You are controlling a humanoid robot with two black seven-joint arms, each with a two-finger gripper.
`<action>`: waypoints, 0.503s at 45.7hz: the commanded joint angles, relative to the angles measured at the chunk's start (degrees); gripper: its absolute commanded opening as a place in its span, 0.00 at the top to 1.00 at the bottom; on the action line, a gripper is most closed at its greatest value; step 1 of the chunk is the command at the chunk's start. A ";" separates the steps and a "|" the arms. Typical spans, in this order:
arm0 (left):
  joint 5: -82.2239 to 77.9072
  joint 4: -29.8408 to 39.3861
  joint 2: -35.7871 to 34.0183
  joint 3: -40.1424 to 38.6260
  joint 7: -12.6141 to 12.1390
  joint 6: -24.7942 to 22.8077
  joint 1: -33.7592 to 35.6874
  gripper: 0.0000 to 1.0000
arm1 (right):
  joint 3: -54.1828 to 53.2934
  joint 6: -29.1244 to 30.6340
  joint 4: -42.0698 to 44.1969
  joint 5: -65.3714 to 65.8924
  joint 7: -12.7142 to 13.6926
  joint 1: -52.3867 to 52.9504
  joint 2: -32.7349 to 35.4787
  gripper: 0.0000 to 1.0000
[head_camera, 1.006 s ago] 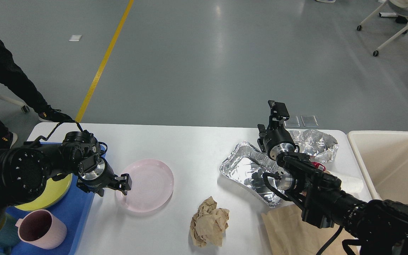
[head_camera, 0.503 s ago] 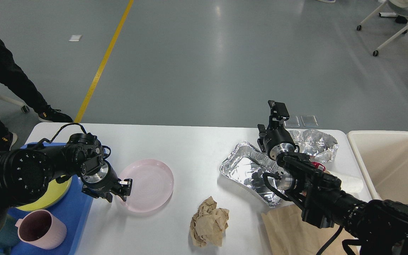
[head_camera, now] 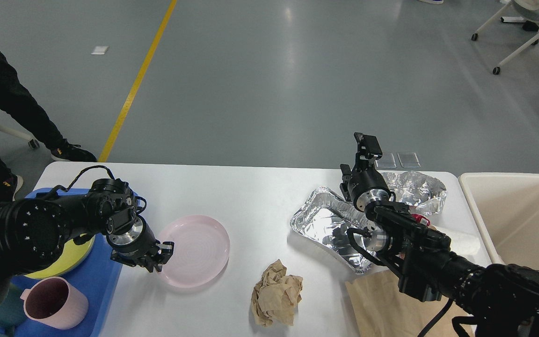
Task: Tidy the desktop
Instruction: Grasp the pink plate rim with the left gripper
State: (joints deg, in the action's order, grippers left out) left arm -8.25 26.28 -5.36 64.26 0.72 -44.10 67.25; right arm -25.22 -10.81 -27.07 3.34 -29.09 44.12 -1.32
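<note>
The left gripper [head_camera: 161, 255] is sitting at the near left rim of the pink plate [head_camera: 193, 250], lower left of the frame, its jaws clamping on that rim. The right gripper [head_camera: 367, 147] is hanging above the foil tray [head_camera: 328, 224] at right centre; whether its jaws are apart I cannot tell. The white tabletop [head_camera: 251, 192] is filling the lower half, also carrying crumpled brown paper [head_camera: 276, 292], a blue tray [head_camera: 96, 285] and a pink mug [head_camera: 54, 303].
</note>
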 commanded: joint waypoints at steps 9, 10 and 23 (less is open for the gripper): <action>-0.01 0.00 -0.17 0.08 -0.45 -0.63 0.08 1.00 | 0.00 0.00 0.00 0.00 0.00 0.00 0.00 0.00; -0.01 0.00 -0.17 0.08 -0.45 -0.63 0.16 1.00 | 0.00 0.00 0.00 0.00 0.00 0.00 0.00 0.00; -0.01 0.18 -1.32 0.08 -0.36 -6.16 4.82 1.00 | 0.00 0.00 0.00 0.00 0.00 0.00 0.00 0.00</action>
State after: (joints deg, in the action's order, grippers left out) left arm -8.28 26.39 -5.97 64.37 0.23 -46.83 69.21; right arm -25.22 -10.81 -27.07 3.34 -29.09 44.12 -1.32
